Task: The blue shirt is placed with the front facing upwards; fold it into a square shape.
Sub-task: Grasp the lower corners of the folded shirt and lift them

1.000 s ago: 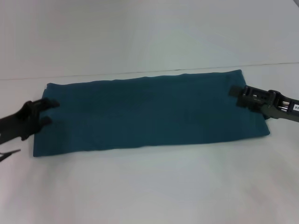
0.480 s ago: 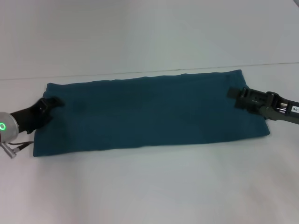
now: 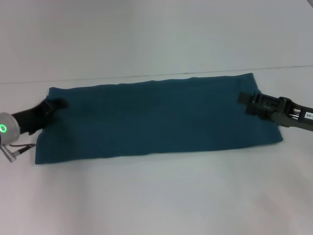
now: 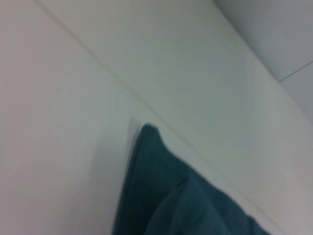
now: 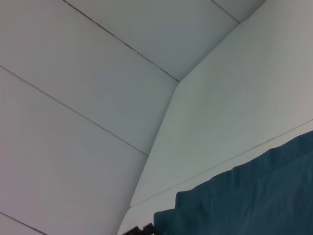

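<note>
A plain white tabletop fills the scene, carrying on past a faint seam behind the work. Spread across its middle lies the blue shirt, a dark teal cotton garment already folded into one long horizontal band; no lettering, collar or sleeve shows, only plain cloth.

The right gripper, a black clamp on a dark arm, reaches in from the right and sits over the band's right end, near the far corner. Whether its jaws pinch the cloth, merely rest there or stay clear of it, I cannot tell. The left gripper, black behind a silver wrist with a green light, lies at the band's left end near the far corner; its fingers too are unclear, so I cannot say if they are parted or clamped.

Judging by the layout, the lengthwise folds are done and the step in hand is taking hold of the ends to shorten the band. The next move likely calls for a sure pinch through all layers at an end, then carrying it over toward the other, edges aligned, to approach a square.

The left wrist view alone shows a pointed corner of the shirt with a second layer overlapping it. The right wrist view shows the shirt's wavy far edge against the white tabletop.
</note>
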`<move>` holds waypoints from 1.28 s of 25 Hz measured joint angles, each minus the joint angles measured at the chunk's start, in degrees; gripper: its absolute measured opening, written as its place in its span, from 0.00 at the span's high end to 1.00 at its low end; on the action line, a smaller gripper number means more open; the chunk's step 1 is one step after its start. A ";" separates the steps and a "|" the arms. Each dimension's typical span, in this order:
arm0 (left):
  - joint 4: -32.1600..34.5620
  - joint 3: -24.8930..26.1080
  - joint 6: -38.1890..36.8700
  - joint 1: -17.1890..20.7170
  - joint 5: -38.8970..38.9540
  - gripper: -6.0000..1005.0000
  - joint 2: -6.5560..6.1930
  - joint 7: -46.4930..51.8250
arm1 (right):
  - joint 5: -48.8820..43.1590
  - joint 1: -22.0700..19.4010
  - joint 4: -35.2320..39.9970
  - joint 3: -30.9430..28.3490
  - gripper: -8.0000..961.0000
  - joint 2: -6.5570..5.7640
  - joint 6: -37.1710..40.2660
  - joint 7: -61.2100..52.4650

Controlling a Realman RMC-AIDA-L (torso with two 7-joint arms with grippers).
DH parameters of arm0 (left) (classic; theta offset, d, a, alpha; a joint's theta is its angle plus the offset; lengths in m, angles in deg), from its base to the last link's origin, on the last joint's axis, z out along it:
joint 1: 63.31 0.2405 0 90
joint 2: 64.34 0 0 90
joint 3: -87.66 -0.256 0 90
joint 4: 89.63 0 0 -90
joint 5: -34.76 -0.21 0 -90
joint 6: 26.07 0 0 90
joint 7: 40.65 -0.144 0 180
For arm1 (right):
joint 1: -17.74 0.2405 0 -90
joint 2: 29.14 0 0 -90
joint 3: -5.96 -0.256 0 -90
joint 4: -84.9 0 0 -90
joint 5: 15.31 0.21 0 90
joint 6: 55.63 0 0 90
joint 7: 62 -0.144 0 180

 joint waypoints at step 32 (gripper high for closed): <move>-10.07 -0.70 17.83 -7.85 -0.29 0.37 0.98 -12.61 | 0.00 0.71 -0.68 0.07 0.06 0.34 -0.73 -0.52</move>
